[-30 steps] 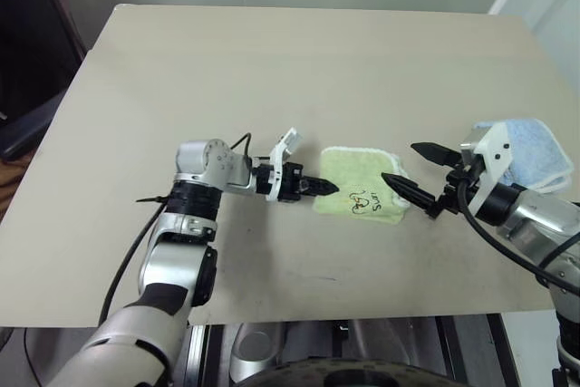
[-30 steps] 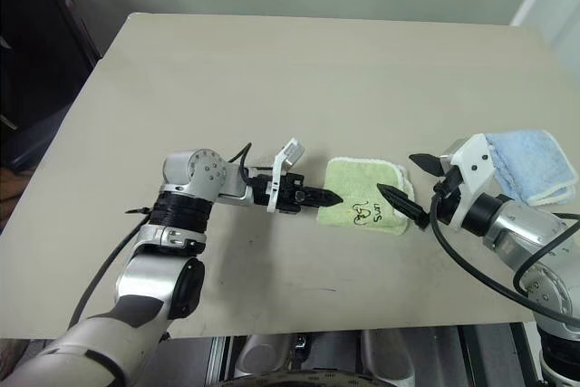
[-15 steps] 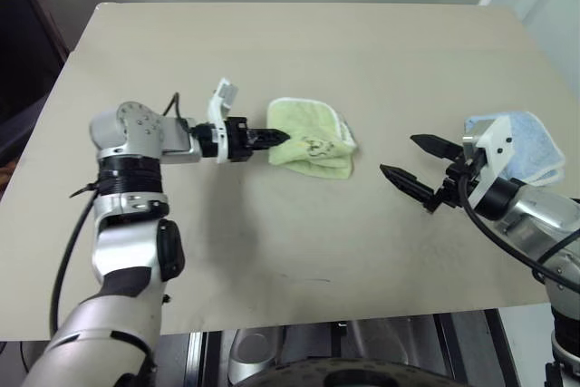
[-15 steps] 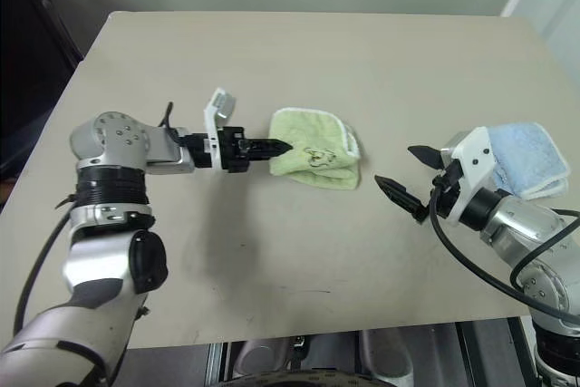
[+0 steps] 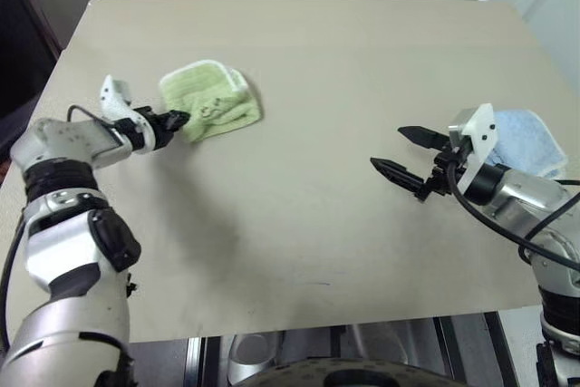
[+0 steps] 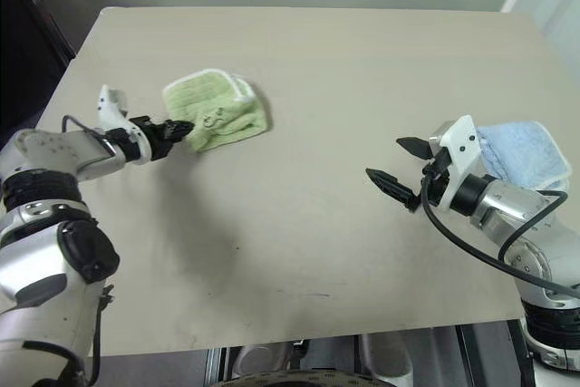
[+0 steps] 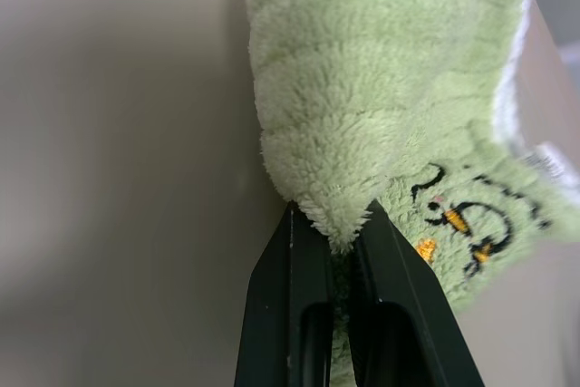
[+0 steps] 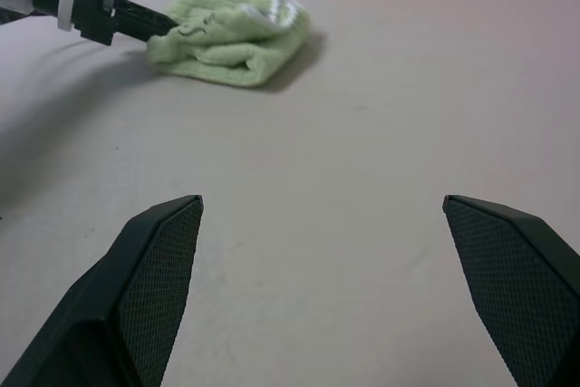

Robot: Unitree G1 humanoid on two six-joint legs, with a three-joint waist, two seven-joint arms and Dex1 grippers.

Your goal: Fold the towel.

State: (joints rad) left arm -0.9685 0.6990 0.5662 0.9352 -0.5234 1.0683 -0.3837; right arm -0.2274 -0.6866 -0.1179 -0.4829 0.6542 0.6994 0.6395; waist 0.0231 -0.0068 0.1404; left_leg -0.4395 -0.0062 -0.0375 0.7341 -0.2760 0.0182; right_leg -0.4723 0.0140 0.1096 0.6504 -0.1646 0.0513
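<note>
Towel (image 5: 210, 101): light green terry, white stitched edging, folded into a thick bundle with a dark drawn mark on its top face. It lies on the tabletop (image 5: 308, 178) toward my left, in the far half, well apart from my right hand.

Left hand (image 5: 178, 119): my two black fingers are pressed together on the near left corner of the towel. In my left wrist view the green pile bulges out just past the fingertips (image 7: 313, 251), and the mark with its small orange spots sits beside them.

Right hand (image 5: 404, 155): my fingers stand wide apart and grip nothing. It hovers over bare tabletop near the right edge, pointing toward the left. My right wrist view looks between the two fingers across the surface to the towel and my left hand at its corner.

Blue towel (image 5: 526, 140): smaller, light blue, white-edged, at the right edge of the tabletop, just behind my right wrist.
</note>
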